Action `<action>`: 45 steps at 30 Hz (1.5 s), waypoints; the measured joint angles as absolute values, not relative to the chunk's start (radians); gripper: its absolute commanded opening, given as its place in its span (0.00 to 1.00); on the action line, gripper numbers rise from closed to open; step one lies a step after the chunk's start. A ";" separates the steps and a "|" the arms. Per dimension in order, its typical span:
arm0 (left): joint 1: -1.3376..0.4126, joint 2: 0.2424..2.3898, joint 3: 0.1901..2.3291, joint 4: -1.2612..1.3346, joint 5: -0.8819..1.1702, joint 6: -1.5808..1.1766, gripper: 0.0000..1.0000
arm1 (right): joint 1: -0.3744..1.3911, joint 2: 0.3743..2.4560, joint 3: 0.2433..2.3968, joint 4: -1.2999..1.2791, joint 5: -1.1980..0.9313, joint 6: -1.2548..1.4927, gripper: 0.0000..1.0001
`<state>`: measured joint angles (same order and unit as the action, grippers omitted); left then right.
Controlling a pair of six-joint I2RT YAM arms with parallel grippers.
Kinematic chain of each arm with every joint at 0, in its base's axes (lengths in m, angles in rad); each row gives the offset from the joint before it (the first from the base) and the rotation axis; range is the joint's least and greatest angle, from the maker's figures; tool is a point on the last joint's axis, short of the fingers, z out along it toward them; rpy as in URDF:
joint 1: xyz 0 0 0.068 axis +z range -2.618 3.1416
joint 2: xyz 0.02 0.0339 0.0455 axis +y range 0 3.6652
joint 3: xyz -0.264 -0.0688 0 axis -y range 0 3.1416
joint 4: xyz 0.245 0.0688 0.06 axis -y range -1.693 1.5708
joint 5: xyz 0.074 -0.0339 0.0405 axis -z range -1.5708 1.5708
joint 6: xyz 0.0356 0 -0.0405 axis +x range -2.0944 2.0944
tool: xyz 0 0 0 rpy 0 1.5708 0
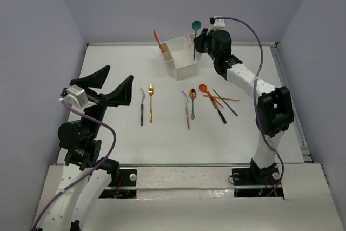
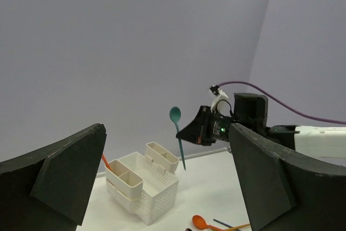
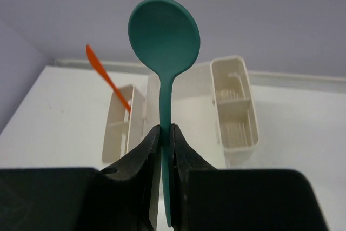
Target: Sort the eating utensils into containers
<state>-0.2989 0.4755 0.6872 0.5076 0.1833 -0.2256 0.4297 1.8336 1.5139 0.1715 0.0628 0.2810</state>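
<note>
My left arm sits folded close to its base with the wrist lifted. Its pincer (image 1: 119,73) is spread wide and grips nothing. My right arm stretches far forward with the elbow bent. Its pincer (image 1: 195,41) is raised high, jaws clamped on the handle of the teal spoon (image 3: 164,31), which stands upright with its bowl on top.

Box (image 1: 183,64): stood far-centre on the surface (image 1: 108,133).
Spoon (image 1: 195,26): hung over its right side.
Pair (image 1: 151,104): lay near-left of it.
Cluster (image 1: 193,103): lay near-right.

The white table (image 1: 108,133) carries a white box (image 1: 186,70), gold fork (image 1: 151,104), orange spoon (image 1: 203,87) and other cutlery (image 1: 187,113).
</note>
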 measured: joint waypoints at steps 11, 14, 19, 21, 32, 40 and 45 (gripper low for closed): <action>-0.299 0.530 0.687 0.509 0.183 -0.225 0.99 | 0.347 2.292 1.983 0.482 0.083 0.263 0.00; -0.299 0.558 0.687 0.508 0.183 -0.225 0.99 | 0.340 2.407 2.104 0.517 0.098 0.239 0.00; -0.281 0.597 0.687 0.506 0.184 -0.225 0.99 | 0.339 2.529 2.248 0.537 0.110 0.200 0.00; -0.272 0.601 0.687 0.506 0.186 -0.225 0.99 | 0.339 2.545 2.261 0.553 0.110 0.184 0.00; -0.255 0.606 0.687 0.507 0.206 -0.225 0.99 | 0.339 2.547 2.168 0.642 0.103 0.142 0.00; -0.247 0.599 0.687 0.507 0.210 -0.225 0.99 | 0.339 2.536 2.006 0.700 0.086 0.127 0.55; -0.247 0.590 0.687 0.508 0.211 -0.225 0.99 | 0.335 2.461 1.944 0.700 0.058 0.123 0.60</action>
<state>-0.2466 0.5900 0.6872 0.5076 0.2108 -0.2249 0.3347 2.4611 1.9442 0.6998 0.0578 0.1234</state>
